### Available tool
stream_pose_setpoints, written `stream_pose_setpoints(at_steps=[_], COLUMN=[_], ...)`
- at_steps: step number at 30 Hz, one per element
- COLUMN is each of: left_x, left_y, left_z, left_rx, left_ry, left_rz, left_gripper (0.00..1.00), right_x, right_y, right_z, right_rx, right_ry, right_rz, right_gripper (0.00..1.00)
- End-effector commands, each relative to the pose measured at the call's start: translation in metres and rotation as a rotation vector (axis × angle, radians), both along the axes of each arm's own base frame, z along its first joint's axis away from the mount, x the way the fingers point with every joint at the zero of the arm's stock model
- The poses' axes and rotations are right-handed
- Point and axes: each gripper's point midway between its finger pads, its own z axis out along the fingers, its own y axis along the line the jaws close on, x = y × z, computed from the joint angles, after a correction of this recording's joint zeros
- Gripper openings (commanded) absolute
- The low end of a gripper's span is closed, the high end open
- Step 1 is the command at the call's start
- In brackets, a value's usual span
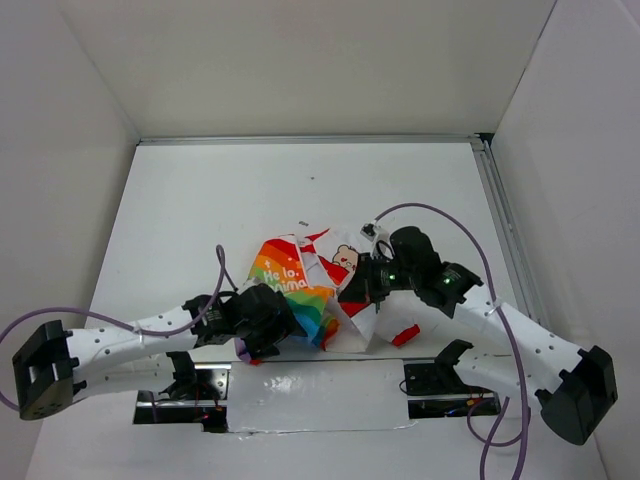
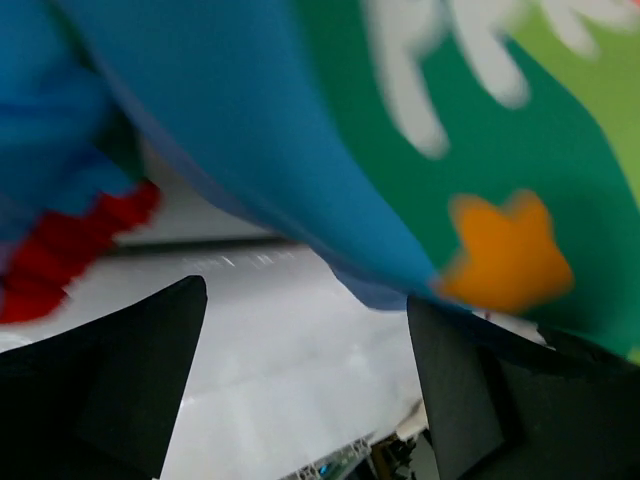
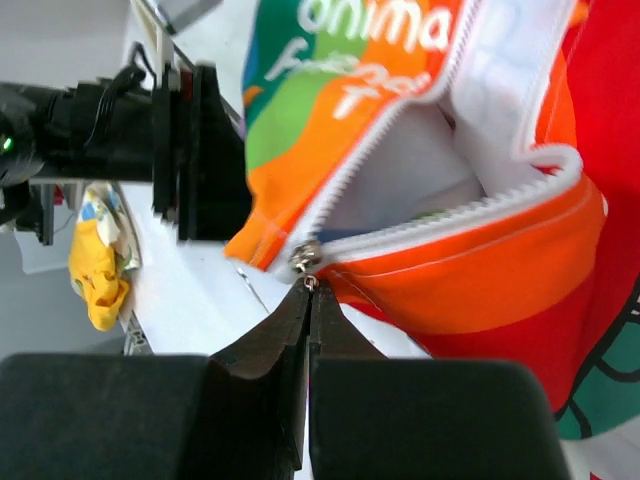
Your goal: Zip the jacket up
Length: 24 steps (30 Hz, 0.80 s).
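From above, the jacket (image 1: 300,285) lay bunched low in the middle of the frame on the table (image 1: 300,190). The left gripper (image 1: 262,322) was at its left edge and the right gripper (image 1: 362,285) at its right.

In the left wrist view, the fingers (image 2: 120,380) stood wide apart, holding nothing, below blue and green fabric.

In the right wrist view, the fingers (image 3: 270,340) were pinched together on the zipper pull (image 3: 306,262) at centre frame, with the zipper teeth spreading apart above it.

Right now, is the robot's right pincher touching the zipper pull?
Touching. The right wrist view shows the right gripper shut, its tips pinching the metal zipper pull at the end of the open zipper on the jacket.
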Motion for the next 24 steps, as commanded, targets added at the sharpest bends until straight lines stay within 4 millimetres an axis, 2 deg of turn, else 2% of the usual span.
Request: stream_pose_setpoints(at_steps=[1, 2, 3, 5, 7, 8, 9, 10, 12, 13, 15, 16, 17, 18, 19, 20, 21, 22, 23, 24], left_x=[0.029, 0.042, 0.056, 0.084, 0.112, 0.127, 0.145, 0.164, 0.190, 0.201, 0.242, 0.253, 0.259, 0.274, 0.282, 0.280, 0.286, 0.281, 0.277, 0.267], left_y=[-0.009, -0.002, -0.006, -0.001, -0.010, -0.004, -0.009, -0.002, -0.006, -0.004, 0.002, 0.001, 0.000, -0.008, -0.006, -0.006, -0.008, -0.009, -0.009, -0.007], left_z=[-0.001, -0.005, 0.000, -0.003, 0.016, 0.006, 0.020, 0.011, 0.023, 0.010, 0.019, 0.023, 0.024, 0.046, 0.041, 0.038, 0.046, 0.045, 0.046, 0.040], left_rx=[-0.100, -0.079, -0.108, -0.083, -0.132, -0.101, -0.124, -0.088, -0.105, -0.072, -0.092, -0.097, -0.095, -0.126, -0.100, -0.083, -0.074, -0.067, -0.063, -0.060], left_ry=[-0.079, -0.104, -0.161, -0.227, -0.320, -0.303, -0.348, -0.346, -0.388, -0.391, -0.452, -0.472, -0.471, -0.499, -0.505, -0.471, -0.476, -0.465, -0.452, -0.433], left_rz=[0.080, 0.113, 0.119, 0.121, 0.104, 0.115, 0.116, 0.135, 0.118, 0.082, 0.041, 0.011, -0.024, -0.053, -0.101, -0.114, -0.123, -0.151, -0.157, -0.176], left_gripper=[0.93, 0.90, 0.88, 0.84, 0.82, 0.75, 0.73, 0.72, 0.70, 0.69, 0.63, 0.62, 0.55, 0.55, 0.53, 0.50, 0.51, 0.51, 0.52, 0.54], right_x=[0.003, 0.003, 0.004, 0.005, 0.008, 0.008, 0.009, 0.011, 0.016, 0.019, 0.033, 0.038, 0.046, 0.053, 0.057, 0.064, 0.068, 0.073, 0.081, 0.086], right_y=[0.010, 0.012, 0.013, 0.013, 0.014, 0.016, 0.018, 0.021, 0.024, 0.025, 0.026, 0.026, 0.029, 0.030, 0.032, 0.037, 0.040, 0.041, 0.046, 0.049], right_z=[-0.002, -0.004, -0.006, -0.012, -0.023, -0.025, -0.029, -0.034, -0.041, -0.041, -0.042, -0.043, -0.038, -0.042, -0.042, -0.033, -0.035, -0.034, -0.022, -0.025], right_rx=[0.030, 0.031, 0.025, -0.001, -0.034, -0.039, -0.045, -0.052, -0.070, -0.074, -0.104, -0.114, -0.113, -0.130, -0.132, -0.116, -0.120, -0.114, -0.084, -0.091], right_ry=[-0.040, -0.047, -0.048, -0.057, -0.038, -0.043, -0.036, -0.031, -0.026, -0.032, -0.060, -0.067, -0.080, -0.074, -0.069, -0.081, -0.071, -0.064, -0.068, -0.049], right_rz=[0.017, 0.025, 0.028, 0.025, 0.024, 0.031, 0.032, 0.035, 0.023, 0.021, -0.027, -0.042, -0.060, -0.079, -0.088, -0.091, -0.094, -0.109, -0.128, -0.139], right_gripper=[0.00, 0.00, 0.00, 0.00, 0.00, 0.00, 0.00, 0.00, 0.00, 0.00, 0.00, 0.00, 0.00, 0.00, 0.00, 0.00, 0.00, 0.00, 0.00, 0.00])
